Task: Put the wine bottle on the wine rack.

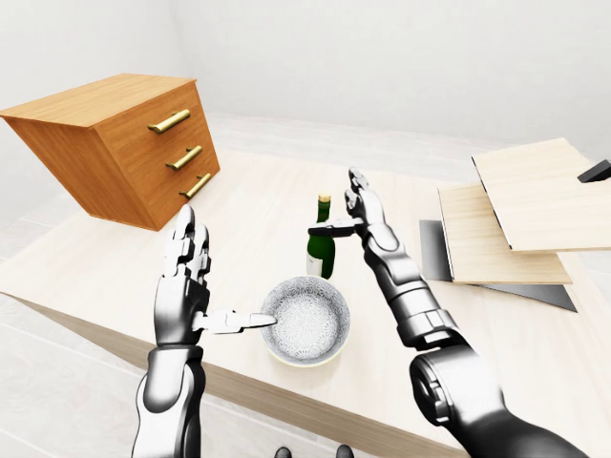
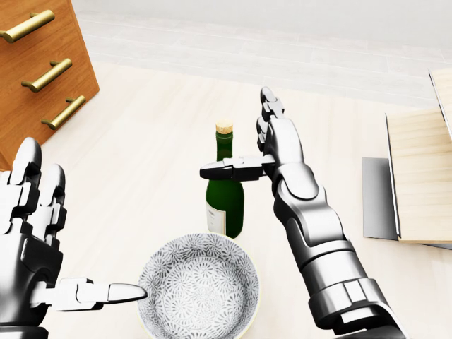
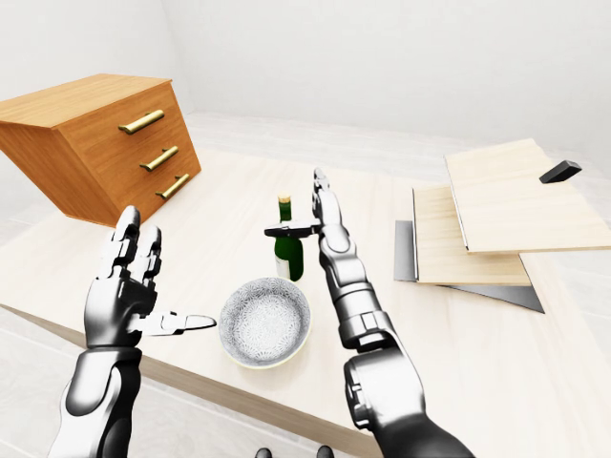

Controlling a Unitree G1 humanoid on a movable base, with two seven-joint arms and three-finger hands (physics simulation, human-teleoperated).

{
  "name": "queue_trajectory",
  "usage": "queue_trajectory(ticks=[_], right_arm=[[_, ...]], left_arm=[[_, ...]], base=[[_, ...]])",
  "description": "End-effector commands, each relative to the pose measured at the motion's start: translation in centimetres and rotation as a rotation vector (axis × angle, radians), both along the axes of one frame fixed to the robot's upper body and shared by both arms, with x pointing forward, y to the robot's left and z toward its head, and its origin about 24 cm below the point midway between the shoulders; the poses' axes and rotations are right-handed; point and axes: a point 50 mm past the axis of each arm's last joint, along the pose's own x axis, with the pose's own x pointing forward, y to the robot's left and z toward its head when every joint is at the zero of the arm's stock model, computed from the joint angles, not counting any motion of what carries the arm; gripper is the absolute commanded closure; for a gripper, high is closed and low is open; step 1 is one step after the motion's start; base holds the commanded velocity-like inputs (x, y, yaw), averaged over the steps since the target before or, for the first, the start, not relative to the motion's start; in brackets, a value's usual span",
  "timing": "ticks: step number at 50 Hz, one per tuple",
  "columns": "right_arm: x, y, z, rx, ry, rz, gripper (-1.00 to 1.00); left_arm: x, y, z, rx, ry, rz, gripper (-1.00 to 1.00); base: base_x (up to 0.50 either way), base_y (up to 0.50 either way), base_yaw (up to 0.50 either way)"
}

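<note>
Where the head view crops tightly to the middle of the tabletop (image 2: 141,141), the two eye views take in the whole scene. In the head view one green wine bottle (image 2: 225,191) with a cork stopper stands upright just above a single patterned bowl (image 2: 198,289), near it but not clearly touching. The right robot hand (image 2: 258,159) is spread wide beside the bottle's neck: its thumb lies level across the shoulder of the bottle, while the other fingers (image 2: 272,120) point up to the right of the cork. Whether the thumb touches the glass cannot be told. The left robot hand (image 2: 35,240) is also spread wide at the lower left, holding nothing, its thumb pointing toward the bowl's rim and overlapping it in that view.

Only a corner of the wooden drawer chest (image 1: 119,143) shows in the head view; the left-eye view shows it entire, tilted on the tabletop's left part, with three drawers and three brass handles. The right-eye view shows a stack of two pale wooden boards (image 3: 496,215) resting on a grey sheet at the right, well apart from the bottle, and one small dark block (image 3: 559,171) on the upper board, of which the left-eye view catches most.

The tabletop is pale wood with a light grain. Around it the floor and walls are plain white.
</note>
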Motion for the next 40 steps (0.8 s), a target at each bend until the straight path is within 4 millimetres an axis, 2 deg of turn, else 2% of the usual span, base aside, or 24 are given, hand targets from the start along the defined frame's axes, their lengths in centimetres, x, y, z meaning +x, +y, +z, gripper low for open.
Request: queue_trajectory(ticks=[1,29,30,31,33,35,36,40], right_arm=[[0.5,0.8,-0.1,-0.018,0.033,0.025,-1.00],[0.6,1.7,-0.1,-0.031,0.051,0.060,-1.00],[0.7,1.8,0.1,-0.024,0.041,0.070,-0.47],[0.7,1.8,0.2,-0.024,0.036,0.073,0.41],[0.6,1.9,0.4,-0.022,0.030,0.076,0.84],[0.6,1.9,0.4,-0.022,0.028,0.077,0.89],[0.6,1.9,0.3,-0.023,0.031,0.078,1.00],[0.5,1.9,0.2,-0.020,0.031,0.081,1.00]], left_arm=[[-0.1,0.0,0.0,0.000,-0.001,0.000,-1.00],[-0.2,0.1,0.2,-0.001,-0.010,0.001,-1.00],[-0.2,0.0,0.2,-0.001,-0.010,0.001,-1.00],[-0.2,0.0,0.2,-0.001,-0.010,0.001,-1.00],[-0.2,0.0,0.2,-0.002,-0.010,0.002,-1.00],[-0.2,0.0,0.3,-0.001,-0.013,0.002,-1.00],[-0.2,0.1,0.3,-0.001,-0.014,0.002,-1.00],[-0.2,0.1,0.3,-0.002,-0.014,0.003,-1.00]], base=[[0.00,0.00,0.00],[0.00,0.00,0.00],[0.00,0.00,0.00],[0.00,0.00,0.00],[0.00,0.00,0.00],[0.00,0.00,0.00],[0.00,0.00,0.00],[0.00,0.00,0.00]])
